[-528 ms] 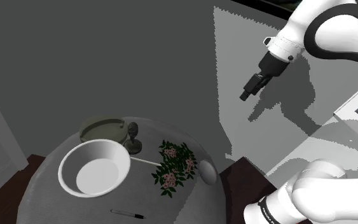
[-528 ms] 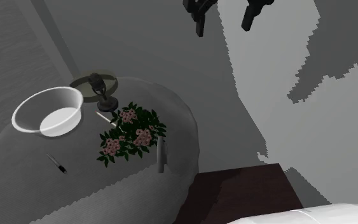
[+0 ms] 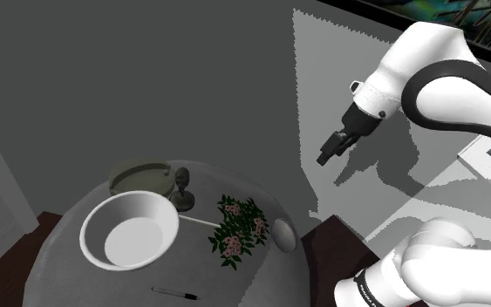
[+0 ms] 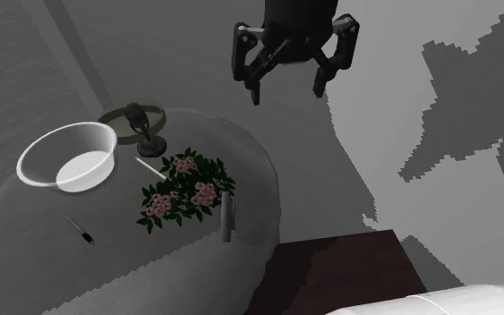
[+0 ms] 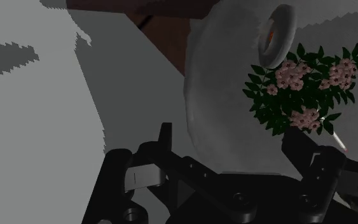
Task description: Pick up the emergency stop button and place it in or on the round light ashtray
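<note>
Beside the table [image 4: 106, 259], 2 fingers [image 4: 320, 85] apart (clasping nothing).

Dim and grey overall; one brighter patch [image 3: 322, 70] carries hard, jagged-edged shadows.

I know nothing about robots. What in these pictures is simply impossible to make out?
Button, second exterior view: seen edge-on, so its face is hidden.
Dark dish, second exterior view: its middle sits behind the small dark figure.
Small dark figure, both exterior views: too dark to tell what it is.
Pen, shoulder view: too small to tell tip from cap.
</note>
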`<state>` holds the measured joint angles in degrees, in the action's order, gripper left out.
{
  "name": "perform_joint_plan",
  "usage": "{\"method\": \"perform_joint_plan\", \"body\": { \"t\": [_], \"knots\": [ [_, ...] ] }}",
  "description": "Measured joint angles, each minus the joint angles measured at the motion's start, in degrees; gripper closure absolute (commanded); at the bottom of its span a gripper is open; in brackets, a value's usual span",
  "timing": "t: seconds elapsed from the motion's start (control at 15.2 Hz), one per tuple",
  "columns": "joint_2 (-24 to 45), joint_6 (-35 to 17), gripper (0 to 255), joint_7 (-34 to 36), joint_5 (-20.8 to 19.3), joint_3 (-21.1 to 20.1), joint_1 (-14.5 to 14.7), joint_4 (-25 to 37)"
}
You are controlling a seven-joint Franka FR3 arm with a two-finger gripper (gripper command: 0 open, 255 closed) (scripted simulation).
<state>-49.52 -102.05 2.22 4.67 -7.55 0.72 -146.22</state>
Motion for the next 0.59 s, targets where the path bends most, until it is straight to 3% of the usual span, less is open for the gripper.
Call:
{"method": "perform_joint_plan", "body": {
  "t": [0.59],
  "knots": [
    [-4.0,-11.3,0,11.4,7.6,-9.8,4.3,-15.3]
  ]
}}
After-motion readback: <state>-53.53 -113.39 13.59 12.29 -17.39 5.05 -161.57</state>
